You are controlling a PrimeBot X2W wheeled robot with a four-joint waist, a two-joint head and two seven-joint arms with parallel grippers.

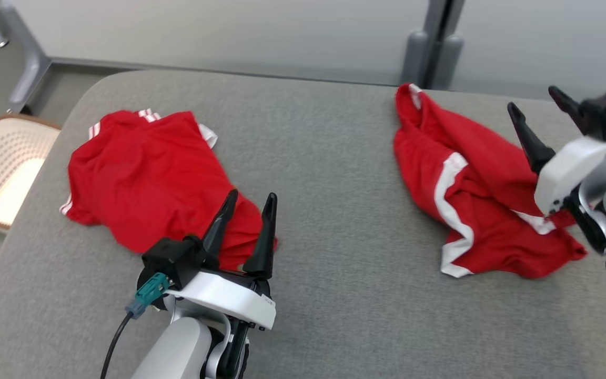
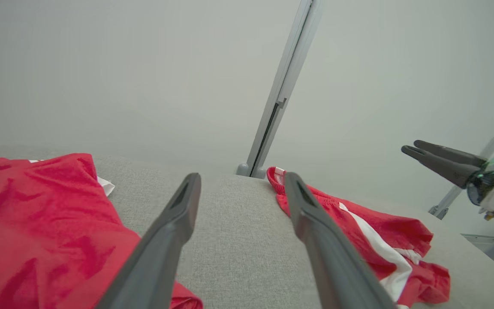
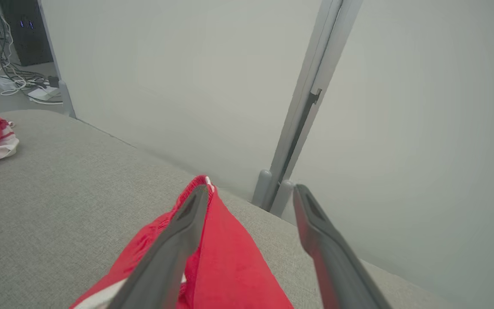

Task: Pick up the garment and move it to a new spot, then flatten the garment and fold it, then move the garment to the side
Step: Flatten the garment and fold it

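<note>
Both gaped wide and empty, the left pincer [image 1: 252, 197] with the red shirt [image 1: 145, 168] under its tips, the right pincer [image 1: 534, 100] above the crumpled red shorts [image 1: 482, 152], probably readying a pickup.

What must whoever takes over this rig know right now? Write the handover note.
Left gripper: open, holding nothing, over the near edge of the red shirt.
Right gripper: open, holding nothing, above the red shorts.
Things: both garments lie on the grey table, the shirt on the left and the shorts on the right, well apart.
Done: unclear. The shirt is bunched into a rough block; I cannot tell whether it is folded.
Left: the shorts are crumpled, neither flat nor folded. Probably grasp, flatten, fold and set them aside.
</note>
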